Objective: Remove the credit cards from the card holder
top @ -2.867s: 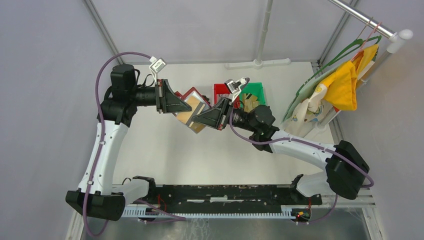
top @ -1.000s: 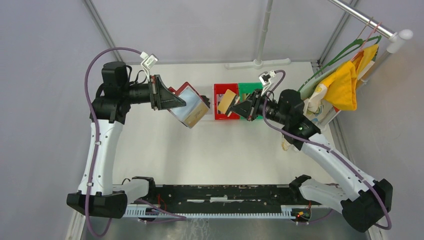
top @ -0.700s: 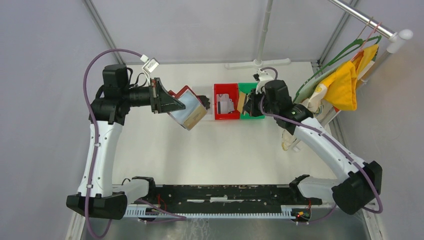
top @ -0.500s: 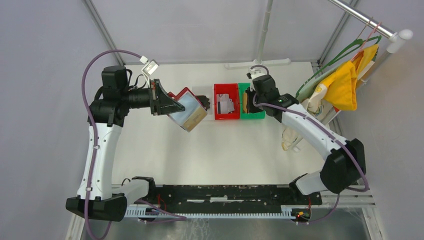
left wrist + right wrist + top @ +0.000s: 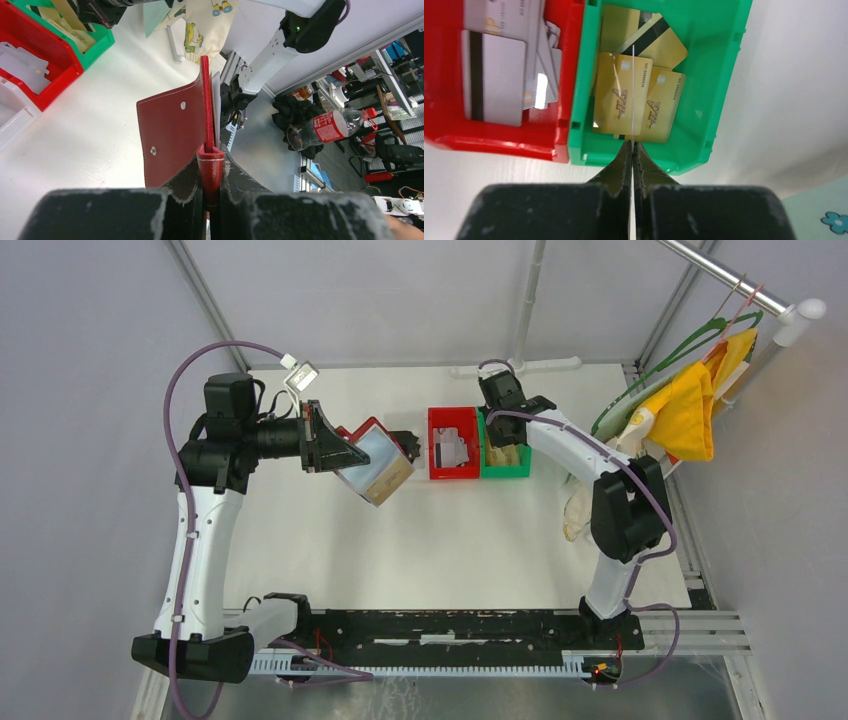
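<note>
My left gripper (image 5: 345, 452) (image 5: 211, 165) is shut on the edge of the dark red card holder (image 5: 372, 462) (image 5: 172, 132), holding it open above the table left of the bins. Its grey and tan inside faces up in the top view. My right gripper (image 5: 500, 435) (image 5: 632, 145) points down over the green bin (image 5: 505, 474) (image 5: 724, 75) and is shut on a thin credit card (image 5: 633, 90), seen edge-on. Several gold credit cards (image 5: 624, 95) lie in the green bin. Grey credit cards (image 5: 494, 80) lie in the red bin (image 5: 452, 475) (image 5: 499, 140).
The two bins stand side by side at the back middle of the table. A rack with yellow cloth (image 5: 690, 405) and patterned fabric stands at the right edge. A white pole base (image 5: 515, 365) sits behind the bins.
The right arm carried a tan card from beside the card holder across to the green bin and turned downward over it. The left gripper kept the card holder nearly still.
</note>
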Available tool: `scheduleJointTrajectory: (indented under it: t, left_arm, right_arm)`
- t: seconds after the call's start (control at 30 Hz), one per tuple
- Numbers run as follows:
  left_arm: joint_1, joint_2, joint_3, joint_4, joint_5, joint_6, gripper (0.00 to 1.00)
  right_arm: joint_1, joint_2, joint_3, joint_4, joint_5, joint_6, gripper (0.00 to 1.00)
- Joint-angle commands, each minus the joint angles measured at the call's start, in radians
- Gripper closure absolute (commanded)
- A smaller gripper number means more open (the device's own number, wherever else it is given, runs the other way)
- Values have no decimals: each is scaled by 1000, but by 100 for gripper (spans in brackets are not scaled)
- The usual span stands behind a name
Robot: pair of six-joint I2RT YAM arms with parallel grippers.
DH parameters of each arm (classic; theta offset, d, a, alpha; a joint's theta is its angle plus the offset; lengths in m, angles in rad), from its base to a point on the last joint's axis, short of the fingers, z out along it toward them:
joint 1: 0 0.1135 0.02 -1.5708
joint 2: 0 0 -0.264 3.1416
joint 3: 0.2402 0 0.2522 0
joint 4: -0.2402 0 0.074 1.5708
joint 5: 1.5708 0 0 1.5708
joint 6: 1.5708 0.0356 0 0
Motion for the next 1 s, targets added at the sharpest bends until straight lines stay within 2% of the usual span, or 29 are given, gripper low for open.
scheduleJointTrajectory:
  t: [0.0,0.17,0.47,0.57,0.7,0.8,0.9,0.97]
  left_arm:
    - [5,-27,37,16,32,61,98]
    - [5,-25,43,17,30,62,98]
    - [3,-22,39,16,25,75,98]
    - [4,-18,38,16,26,75,98]
    - [5,-14,38,16,29,71,98]
    - [4,-15,35,16,33,70,98]
    - [4,-18,29,15,40,67,98]
    - [4,-22,23,15,49,66,98]
  right_arm:
    - [-46,68,71,-10,-54,-32,100]
    - [-67,148,138,-23,-227,-68,100]
    - [-97,233,189,-61,-394,-107,100]
    - [-100,231,193,-66,-360,-104,99]
    - [-99,203,203,-69,-221,-92,77]
    - [-99,171,207,-72,-133,-81,49]
    - [-99,107,194,-62,-125,-70,33]
    - [-98,46,175,-37,-152,-61,28]
